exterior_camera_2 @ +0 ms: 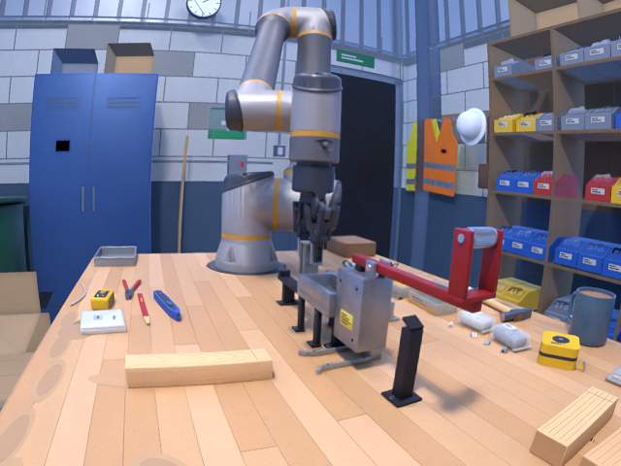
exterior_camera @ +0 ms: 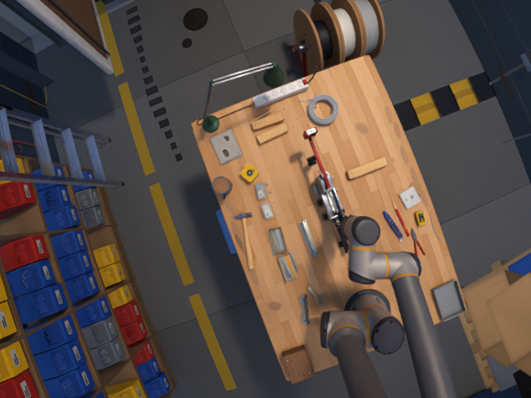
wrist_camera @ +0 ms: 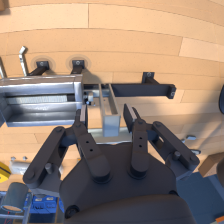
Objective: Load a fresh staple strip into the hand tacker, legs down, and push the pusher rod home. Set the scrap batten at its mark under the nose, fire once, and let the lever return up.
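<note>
In the middle of the workbench the grey hand tacker stands on black posts, its red lever raised over a black rest post. A staple strip lies in the tacker's open channel. My gripper hangs open over the rear end of the tacker, its fingers either side of the upright pusher rod handle, and it holds nothing. The scrap batten lies flat on the bench apart from the tacker, on the side toward the pencil and knife.
Cable reels stand past the far end of the bench. A pencil, a blue knife, pliers, a switch plate and a grey tray lie on one side. A mug, a yellow tape measure, a hammer and wood blocks lie on the other.
</note>
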Tool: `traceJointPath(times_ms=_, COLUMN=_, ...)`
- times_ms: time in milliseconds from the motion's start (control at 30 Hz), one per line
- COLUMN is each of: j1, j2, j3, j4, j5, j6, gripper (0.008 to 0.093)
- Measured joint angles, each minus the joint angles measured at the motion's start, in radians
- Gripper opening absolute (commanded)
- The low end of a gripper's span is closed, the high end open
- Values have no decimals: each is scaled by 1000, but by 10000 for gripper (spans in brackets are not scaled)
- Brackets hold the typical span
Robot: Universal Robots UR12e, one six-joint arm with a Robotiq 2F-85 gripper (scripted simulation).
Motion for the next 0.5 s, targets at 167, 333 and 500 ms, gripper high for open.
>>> traceJointPath(times_ms=167, j1=0, j2=-14, j3=-8, j4=22, j5=0, j6=0, gripper=580)
traceJointPath(times_ms=333, j1=0, j2=-34, j3=-21, j4=55, j5=0, j6=0, gripper=580)
traceJointPath(times_ms=500, j1=0, j2=-58, j3=-38, j4=95, j5=0, j6=0, gripper=580)
